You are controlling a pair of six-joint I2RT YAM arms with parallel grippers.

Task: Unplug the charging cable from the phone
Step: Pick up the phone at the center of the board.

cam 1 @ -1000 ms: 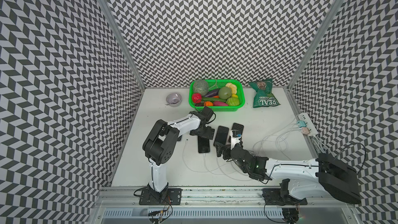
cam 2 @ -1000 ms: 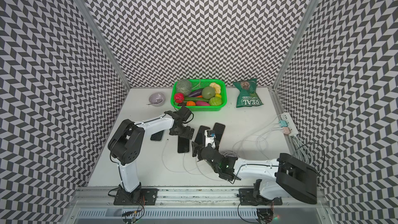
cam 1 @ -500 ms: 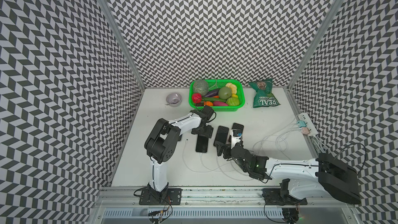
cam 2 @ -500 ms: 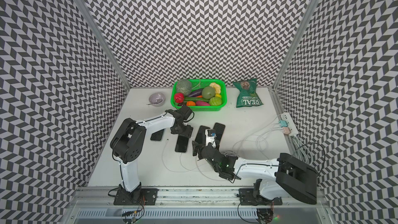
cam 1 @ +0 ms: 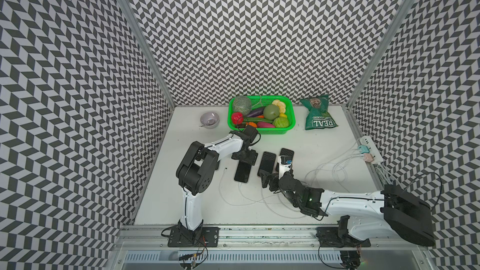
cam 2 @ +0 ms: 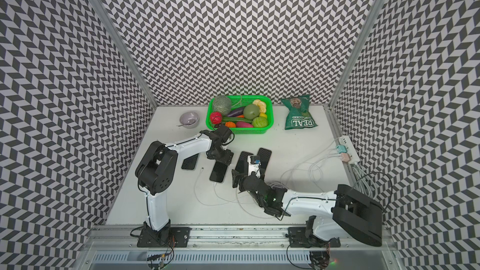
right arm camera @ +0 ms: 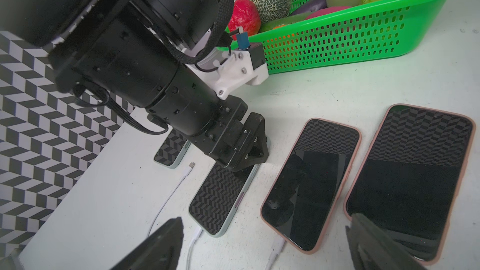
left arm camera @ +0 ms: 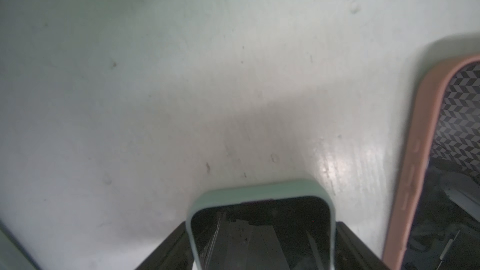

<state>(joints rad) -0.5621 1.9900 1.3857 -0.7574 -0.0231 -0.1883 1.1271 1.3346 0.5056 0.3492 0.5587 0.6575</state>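
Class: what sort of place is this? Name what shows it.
Probably a robot test cell: two arms bolted to a rail, patterned walls boxing a white table, staged phones and a basket.

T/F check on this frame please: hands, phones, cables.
1. The left hand grips the mint-cased phone by its sides. True.
2. A white cable is plugged into that phone. True.
3. The right hand is shut on the cable. False: it is open and holds nothing.
4. The green basket is empty. False: it is full of produce.
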